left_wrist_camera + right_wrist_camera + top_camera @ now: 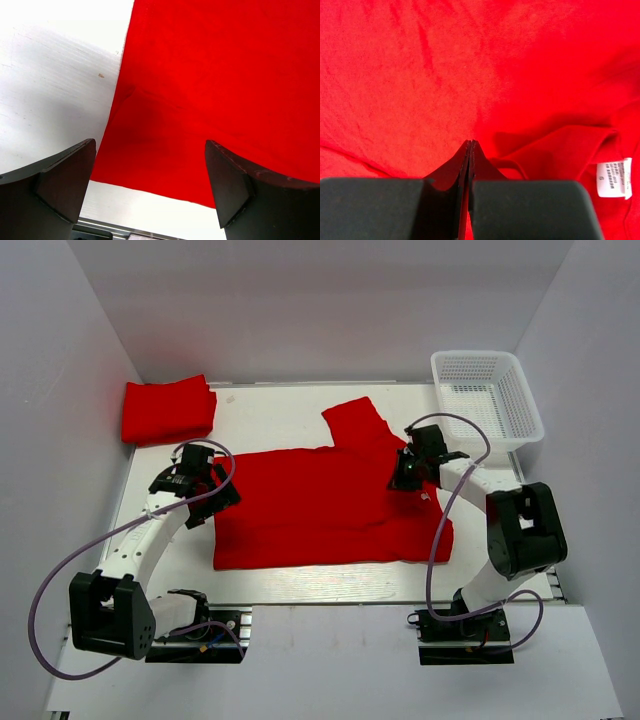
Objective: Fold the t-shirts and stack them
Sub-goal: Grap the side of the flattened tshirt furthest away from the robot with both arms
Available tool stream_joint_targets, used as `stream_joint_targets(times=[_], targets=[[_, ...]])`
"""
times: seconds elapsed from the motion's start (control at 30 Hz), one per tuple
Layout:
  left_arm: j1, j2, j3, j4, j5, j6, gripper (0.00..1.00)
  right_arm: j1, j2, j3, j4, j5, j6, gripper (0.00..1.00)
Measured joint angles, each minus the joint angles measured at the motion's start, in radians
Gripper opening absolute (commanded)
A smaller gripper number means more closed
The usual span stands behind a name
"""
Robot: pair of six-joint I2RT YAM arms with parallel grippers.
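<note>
A red t-shirt [320, 505] lies spread on the white table [280, 410], its lower part folded over and one sleeve [355, 420] pointing to the back. My left gripper [212, 495] is open over the shirt's left edge; in the left wrist view [150, 165] the wide-apart fingers [65, 180] frame the shirt's edge [165, 130] and bare table. My right gripper [403, 478] is shut, low over the shirt's right part near the collar; in the right wrist view [471, 142] its tips meet over flat red cloth [420, 75] with no cloth bunched at them. A second red t-shirt [168, 410] lies folded at the back left.
A white mesh basket [487, 400] stands at the back right corner. White walls close in the table on three sides. A white size label [612, 177] shows at the shirt's collar, to the right of my right gripper.
</note>
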Motion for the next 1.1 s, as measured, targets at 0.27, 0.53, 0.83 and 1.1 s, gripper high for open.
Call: stream_joint_targets(times=[0.27, 0.53, 0.83, 1.1], targets=[[0.000, 0.000, -0.004, 0.010, 0.005, 0.002, 1.00, 0.025, 0.000, 0.027, -0.066, 0.060, -0.037, 0.26], [0.000, 0.005, -0.019, 0.034, 0.024, 0.013, 1.00, 0.051, -0.023, 0.046, -0.149, 0.177, -0.023, 0.59], [0.000, 0.005, -0.030, 0.056, 0.039, 0.034, 1.00, 0.107, -0.034, 0.068, -0.201, 0.287, 0.044, 0.54], [0.000, 0.005, -0.034, 0.076, 0.056, 0.052, 1.00, 0.146, 0.019, 0.116, -0.233, 0.351, 0.101, 0.53]])
